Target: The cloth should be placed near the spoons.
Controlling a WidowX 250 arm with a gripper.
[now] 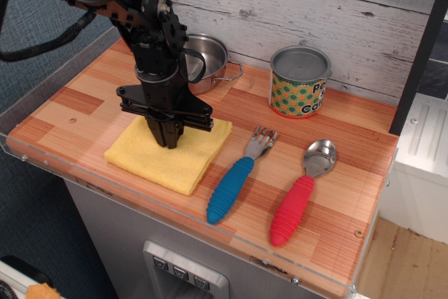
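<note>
The yellow folded cloth [150, 162] lies flat on the wooden counter, left of the blue-handled fork [234, 183]. The red-handled spoon [301, 192] lies to the right of the fork. My black gripper [167, 140] points straight down onto the middle of the cloth, its fingers close together and pressed on the fabric. The cloth's right corner is a short gap from the fork's head.
A steel pot [206, 61] stands at the back behind the arm. A polka-dot tin can [299, 82] stands at the back right. A clear plastic rim [105, 187] runs along the counter's front edge. A white plank wall [294, 5] backs the counter.
</note>
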